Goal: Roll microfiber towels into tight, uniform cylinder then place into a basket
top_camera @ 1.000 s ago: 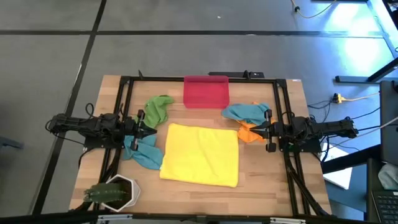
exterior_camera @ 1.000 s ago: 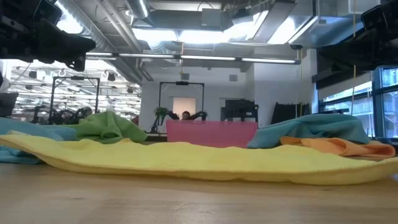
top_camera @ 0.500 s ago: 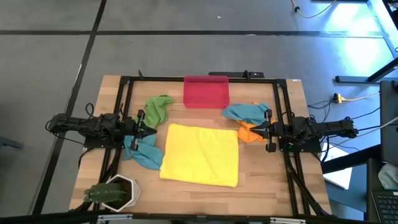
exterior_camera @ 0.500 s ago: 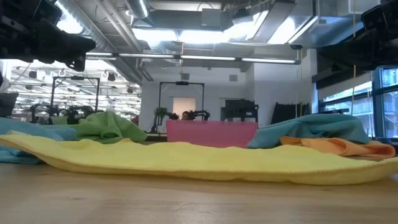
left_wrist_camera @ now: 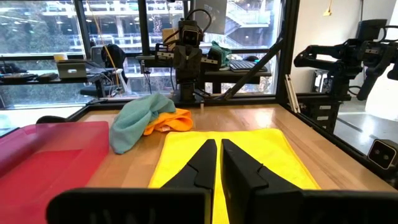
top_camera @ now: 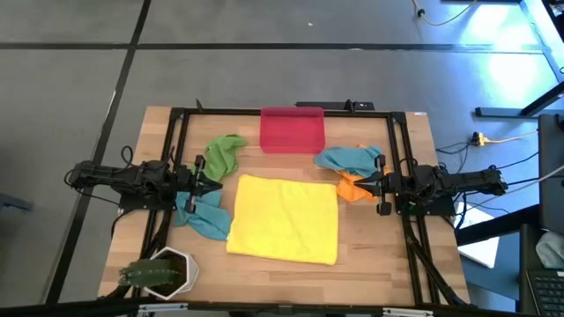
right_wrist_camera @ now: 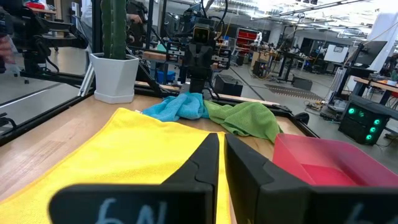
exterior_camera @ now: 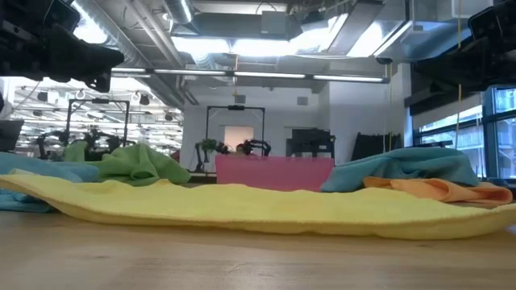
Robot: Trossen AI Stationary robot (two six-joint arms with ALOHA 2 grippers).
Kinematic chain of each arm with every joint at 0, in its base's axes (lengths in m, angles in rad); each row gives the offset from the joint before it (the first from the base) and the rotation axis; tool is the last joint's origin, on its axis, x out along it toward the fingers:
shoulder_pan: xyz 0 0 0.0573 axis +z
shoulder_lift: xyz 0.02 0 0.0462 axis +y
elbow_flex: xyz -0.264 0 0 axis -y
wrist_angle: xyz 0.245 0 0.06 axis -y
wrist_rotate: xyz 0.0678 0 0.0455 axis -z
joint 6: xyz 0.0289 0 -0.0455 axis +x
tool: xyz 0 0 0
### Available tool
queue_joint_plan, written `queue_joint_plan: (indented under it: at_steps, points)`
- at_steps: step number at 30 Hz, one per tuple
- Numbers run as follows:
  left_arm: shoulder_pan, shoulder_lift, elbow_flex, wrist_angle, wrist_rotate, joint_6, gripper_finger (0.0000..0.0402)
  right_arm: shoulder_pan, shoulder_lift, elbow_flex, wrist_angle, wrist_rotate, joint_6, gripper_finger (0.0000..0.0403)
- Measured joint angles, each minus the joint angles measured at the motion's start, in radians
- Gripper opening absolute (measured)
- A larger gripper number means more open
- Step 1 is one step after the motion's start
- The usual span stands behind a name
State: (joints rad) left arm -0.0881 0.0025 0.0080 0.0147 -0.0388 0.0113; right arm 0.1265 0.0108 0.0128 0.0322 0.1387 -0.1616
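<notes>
A yellow towel [top_camera: 284, 218] lies spread flat on the table's middle. A green towel [top_camera: 223, 153] and a teal towel [top_camera: 203, 214] lie crumpled at the left; another teal towel [top_camera: 346, 158] and an orange towel [top_camera: 352, 187] lie crumpled at the right. The red-pink basket [top_camera: 292, 129] stands at the far edge. My left gripper [left_wrist_camera: 217, 163] is shut and empty above the yellow towel's left edge. My right gripper [right_wrist_camera: 221, 155] is shut and empty above its right edge, over the orange towel.
A white hexagonal pot with a green plant [top_camera: 164, 271] stands at the near left corner. A black frame [top_camera: 282, 112] runs around the work area. Bare wood [top_camera: 291, 280] lies along the near edge in front of the yellow towel.
</notes>
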Motion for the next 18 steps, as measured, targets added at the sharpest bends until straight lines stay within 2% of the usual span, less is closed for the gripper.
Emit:
queue_joint_plan:
  at_steps: [18]
  points:
    - [0.000,0.000,0.000,0.001,-0.001,0.045,0.0014,0.000,0.000,0.000,0.000,0.000,0.000,0.0029]
